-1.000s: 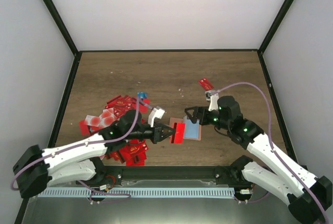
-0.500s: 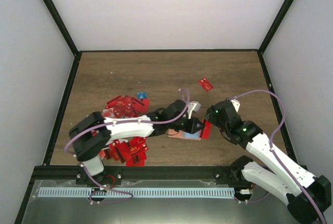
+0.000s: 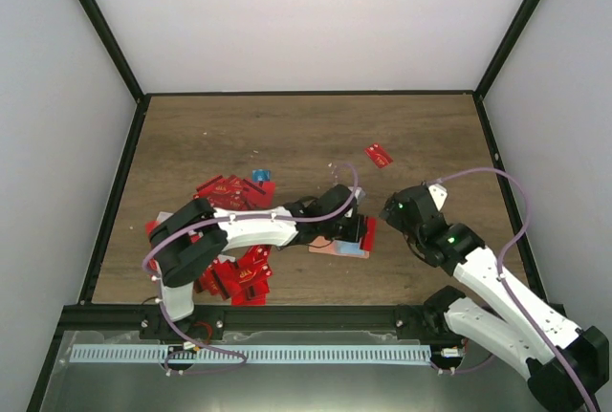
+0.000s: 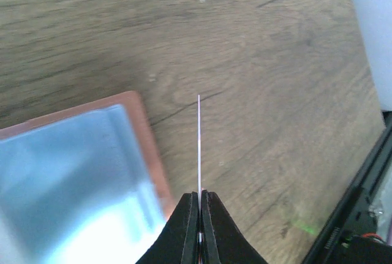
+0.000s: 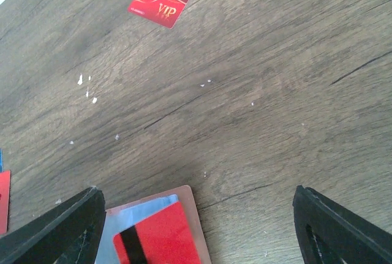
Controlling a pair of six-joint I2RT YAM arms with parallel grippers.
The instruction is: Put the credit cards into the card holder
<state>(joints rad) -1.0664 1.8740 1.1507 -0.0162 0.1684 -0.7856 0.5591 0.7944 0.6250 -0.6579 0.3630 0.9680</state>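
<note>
The left gripper (image 4: 199,198) clenches a credit card (image 4: 198,135) by one end, just beside the card holder (image 4: 73,154). The card looks thin, stiff and probably slick. The right gripper (image 5: 196,206) is released.

Table (image 3: 430,135): dark wood-grain top. On it: heap of mostly red credit cards (image 3: 229,192), left; blue card (image 3: 259,175) at its far edge; lone red VIP card (image 3: 379,155), well apart; card holder (image 3: 335,250), centre, blue inside up.
</note>
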